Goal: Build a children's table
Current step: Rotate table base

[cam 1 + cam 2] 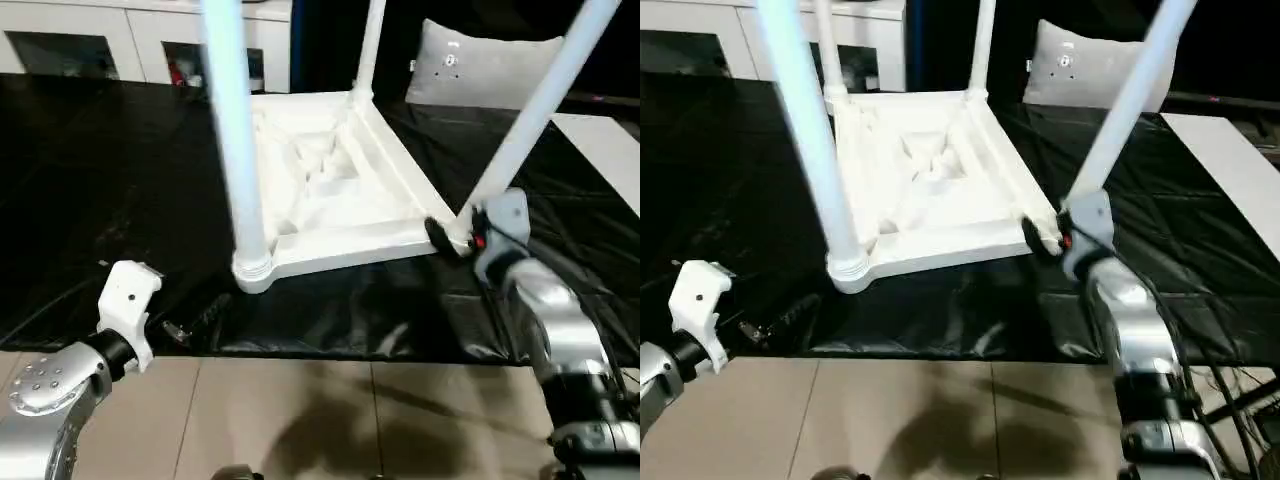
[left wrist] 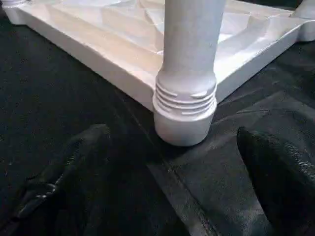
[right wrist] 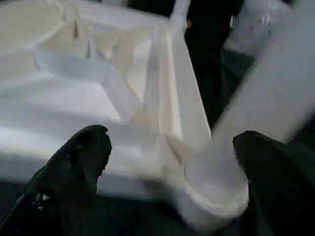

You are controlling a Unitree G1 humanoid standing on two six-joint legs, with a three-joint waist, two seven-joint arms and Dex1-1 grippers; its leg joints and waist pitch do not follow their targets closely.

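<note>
the upturned children's table [image 1: 330,190] seems light, stiff, slippery; both wide-open grippers, right gripper [image 3: 167,162] at its corner leg [image 1: 530,120].

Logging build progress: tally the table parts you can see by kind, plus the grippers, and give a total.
Table top, lying upside down on the black sheet: 1
Legs standing in corner sockets: 4
Grippers, left gripper and right gripper: 2
Total: 7
</note>
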